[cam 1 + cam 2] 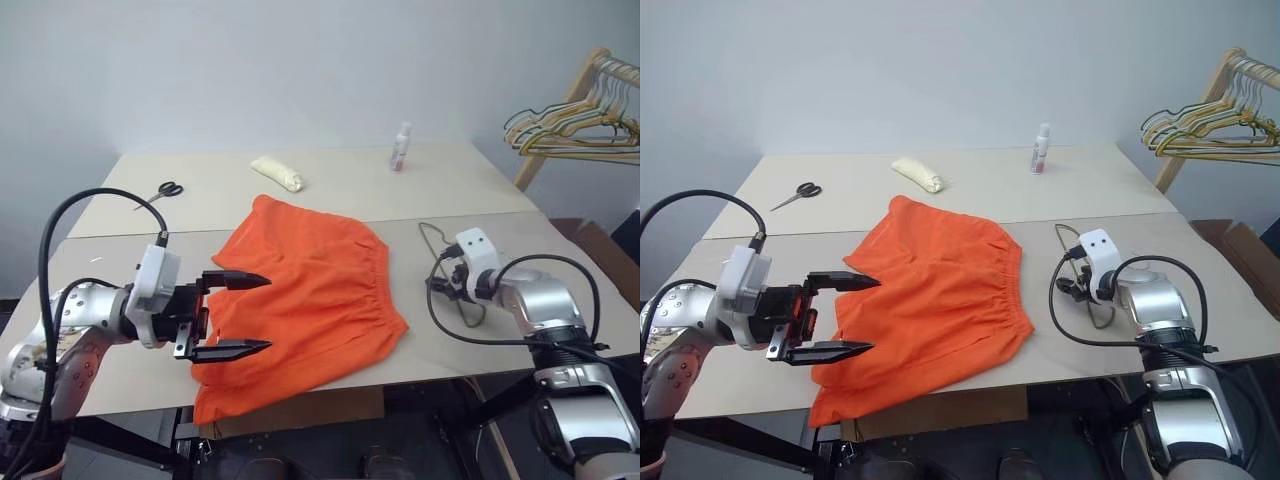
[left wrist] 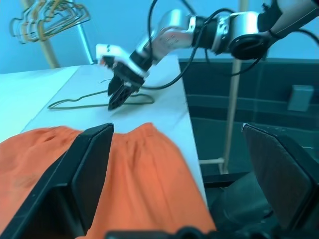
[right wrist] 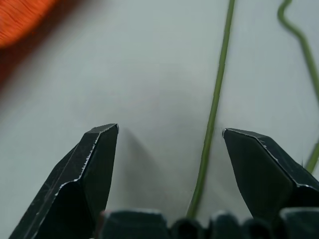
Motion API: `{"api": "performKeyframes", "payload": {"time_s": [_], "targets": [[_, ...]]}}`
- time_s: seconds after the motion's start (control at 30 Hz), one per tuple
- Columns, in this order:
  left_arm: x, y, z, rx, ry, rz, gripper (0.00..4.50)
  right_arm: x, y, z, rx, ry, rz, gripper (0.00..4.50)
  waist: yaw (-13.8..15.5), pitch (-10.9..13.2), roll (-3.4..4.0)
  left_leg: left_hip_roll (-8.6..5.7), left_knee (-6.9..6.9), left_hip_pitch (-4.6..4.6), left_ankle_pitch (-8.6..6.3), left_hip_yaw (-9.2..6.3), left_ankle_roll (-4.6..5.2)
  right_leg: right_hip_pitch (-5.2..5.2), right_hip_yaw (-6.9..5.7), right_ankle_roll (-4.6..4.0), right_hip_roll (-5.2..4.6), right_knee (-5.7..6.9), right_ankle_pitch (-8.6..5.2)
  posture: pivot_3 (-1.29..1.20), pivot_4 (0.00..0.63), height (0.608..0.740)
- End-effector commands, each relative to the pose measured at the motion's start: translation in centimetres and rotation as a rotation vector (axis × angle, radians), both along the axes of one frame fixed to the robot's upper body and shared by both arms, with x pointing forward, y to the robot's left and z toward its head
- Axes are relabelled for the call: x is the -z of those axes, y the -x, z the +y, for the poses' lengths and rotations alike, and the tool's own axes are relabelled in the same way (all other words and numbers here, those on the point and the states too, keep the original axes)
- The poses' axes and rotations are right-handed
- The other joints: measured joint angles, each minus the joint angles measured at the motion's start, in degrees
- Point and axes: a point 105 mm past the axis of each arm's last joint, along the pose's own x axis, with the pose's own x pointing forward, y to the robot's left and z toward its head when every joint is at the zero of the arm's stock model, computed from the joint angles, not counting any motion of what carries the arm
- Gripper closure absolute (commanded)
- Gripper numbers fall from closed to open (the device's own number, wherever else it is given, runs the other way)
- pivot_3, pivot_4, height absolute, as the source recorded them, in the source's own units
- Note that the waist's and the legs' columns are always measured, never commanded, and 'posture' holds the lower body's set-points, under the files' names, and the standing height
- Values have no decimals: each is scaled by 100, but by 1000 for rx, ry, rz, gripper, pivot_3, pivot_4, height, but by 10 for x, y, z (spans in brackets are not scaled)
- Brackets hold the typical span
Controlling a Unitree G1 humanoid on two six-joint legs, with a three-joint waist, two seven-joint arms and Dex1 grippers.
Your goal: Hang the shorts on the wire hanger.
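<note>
Mostly flat, crumpled orange shorts [image 1: 310,300], thin wire hanger [image 2: 84,101]

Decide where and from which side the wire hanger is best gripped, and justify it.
Probably one straight wire side of the wire hanger, taken from above. It lies flat on the table, so only a downward pinch gets around the thin wire; the right claw already straddles a strand.
</note>
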Motion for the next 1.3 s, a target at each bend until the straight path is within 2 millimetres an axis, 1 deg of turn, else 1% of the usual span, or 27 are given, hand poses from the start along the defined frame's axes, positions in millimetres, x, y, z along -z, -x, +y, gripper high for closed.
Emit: {"api": "performKeyframes", "payload": {"time_s": [0.03, 0.23, 0.33, 0.43, 0.63, 0.67, 0.83, 0.9, 1.0, 1.1, 1.13, 1.17, 1.2, 1.23, 1.27, 1.3], "targets": [[-9, 2, -7, 34, 10, -35, 20, -5, -4, -12, 62, -2, -12, 592, 0, 0, 0, 0, 0, 0, 0, 0, 0, 0, -1, 0, 1, -1, 0, 78, 0, 740], [-6, 3, -11, 54, 8, -33, 20, 10, 5, -13, 60, -33, 67, 592, -2, -1, 0, 0, 1, 5, 0, 0, 0, 7, 0, 1, 3, -2, 1, 72, 0, 740], [-5, 2, -12, 53, 6, -37, 0, 15, 9, -12, 64, -58, 109, 1188, -3, -1, 0, 0, 1, 6, 0, 0, 0, 9, 0, 2, 4, -2, 1, 71, 0, 740], [-3, 1, -13, 55, -3, -40, 0, 23, 14, -12, 63, -37, 155, 2156, -5, -2, -3, 1, 1, 13, 0, 0, 0, 15, -1, 2, 4, -3, 1, 70, 0, 740], [2, 1, -13, 46, -23, -45, 0, 32, 18, -16, 70, 34, 198, 4268, -5, -12, -14, 2, 0, 27, 0, 0, 1, 27, -1, 1, 6, -4, 0, 72, 0, 740], [3, 1, -14, 41, -25, -43, 0, 32, 18, -15, 68, 39, 198, 4474, -5, -15, -18, 2, 0, 30, 0, 0, 1, 29, -1, 2, 7, -4, 0, 71, 0, 740], [15, -6, -13, -23, -92, -28, 0, 31, 16, -16, 68, 81, 182, 4474, 0, -27, -34, 3, 0, 43, 0, -3, 1, 52, -4, 2, 7, -11, 0, 70, 0, 740], [16, -8, -12, -38, -101, -23, 0, 25, 14, -15, 70, 76, 158, 4474, 1, -29, -37, 3, 0, 44, 0, -7, 1, 55, -7, 2, 6, -13, 0, 69, 0, 740], [20, -10, -10, -53, -125, -26, 0, 10, 9, -14, 96, 47, 98, 4474, 0, -29, -37, 3, 0, 41, 0, -9, 1, 51, -7, 2, 6, -12, 0, 70, 0, 740], [21, -12, -8, -62, -130, -32, 0, -24, 4, -9, 86, 18, -28, 4474, 6, -24, -29, 3, -1, 29, 0, -9, 1, 33, -6, 2, 5, -10, 0, 67, 0, 740], [21, -12, -7, -64, -129, -34, 0, -31, 4, -7, 80, 10, -55, 4474, 6, -20, -22, 1, -1, 17, 0, -9, 0, 19, -3, 2, 4, -7, 0, 67, 0, 740], [20, -15, -7, -83, -118, -35, 0, -44, 3, -4, 64, 9, -113, 4474, 8, -15, -14, 0, 0, 5, 0, -9, 0, 8, -3, 3, 4, -6, 1, 66, 0, 740], [20, -21, -7, -122, -112, -38, 0, -58, 4, 0, 58, -19, -164, 4474, 9, -11, -6, 0, 1, -8, 0, -9, 0, -1, -4, 4, 3, -6, 2, 66, 0, 740], [22, -31, -8, -187, -115, -46, 0, -72, 5, 5, 36, -21, -213, 4474, 7, -9, 5, -1, 1, -15, 0, -9, 0, -10, -3, 5, 3, -5, 2, 62, 0, 740], [23, -38, -8, -233, -118, -53, 0, -81, 7, 8, 21, -21, -244, 4474, 12, -8, 9, -1, 1, -24, 1, -10, -1, -19, -3, 6, 2, -5, 3, 61, 0, 740], [25, -50, -8, -312, -120, -46, 0, -91, 10, 14, -15, -12, -285, 4474, 17, -8, 10, -2, 1, -31, 1, -11, -1, -25, -3, 7, 2, -4, 4, 59, 0, 740]]}}
